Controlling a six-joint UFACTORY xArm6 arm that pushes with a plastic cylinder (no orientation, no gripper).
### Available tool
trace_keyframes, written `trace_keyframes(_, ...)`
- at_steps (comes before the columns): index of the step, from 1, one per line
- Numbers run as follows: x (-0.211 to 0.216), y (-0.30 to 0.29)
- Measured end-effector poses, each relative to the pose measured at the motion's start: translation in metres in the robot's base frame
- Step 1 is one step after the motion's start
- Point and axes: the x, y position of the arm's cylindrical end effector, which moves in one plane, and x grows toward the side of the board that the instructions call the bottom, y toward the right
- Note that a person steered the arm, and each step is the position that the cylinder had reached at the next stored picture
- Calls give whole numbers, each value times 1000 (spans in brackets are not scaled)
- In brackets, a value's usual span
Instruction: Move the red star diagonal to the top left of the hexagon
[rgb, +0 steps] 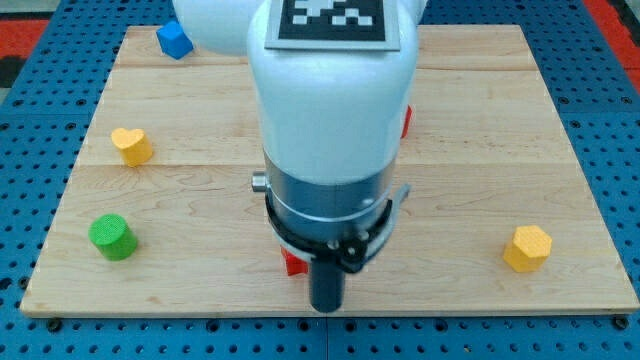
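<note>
The rod's tip (326, 306) rests just right of a mostly hidden red block (293, 263); no jaws exist, nothing held. The yellow hexagon (527, 248) lies well right.

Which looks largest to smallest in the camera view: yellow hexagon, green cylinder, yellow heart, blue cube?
1-2. Yellow hexagon and green cylinder: too alike to rank.
3. Yellow heart.
4. Blue cube, though it lies farthest, so unsure.

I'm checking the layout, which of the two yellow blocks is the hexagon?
The yellow hexagon at the view's lower right: six flat sides. The other, the yellow heart at the left, has a notched top.
</note>
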Motion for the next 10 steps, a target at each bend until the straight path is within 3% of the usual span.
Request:
trace_keyframes(1, -73, 1)
trace_keyframes(2, -56, 82)
trace_keyframes(3, -9, 9)
trace_keyframes(4, -33, -48)
trace_keyframes(5, -106, 15)
trace_keyframes(6, -155, 41)
trace_keyframes(7, -79, 72)
trace_keyframes(8, -32, -10)
trace_keyframes(10, -131, -27)
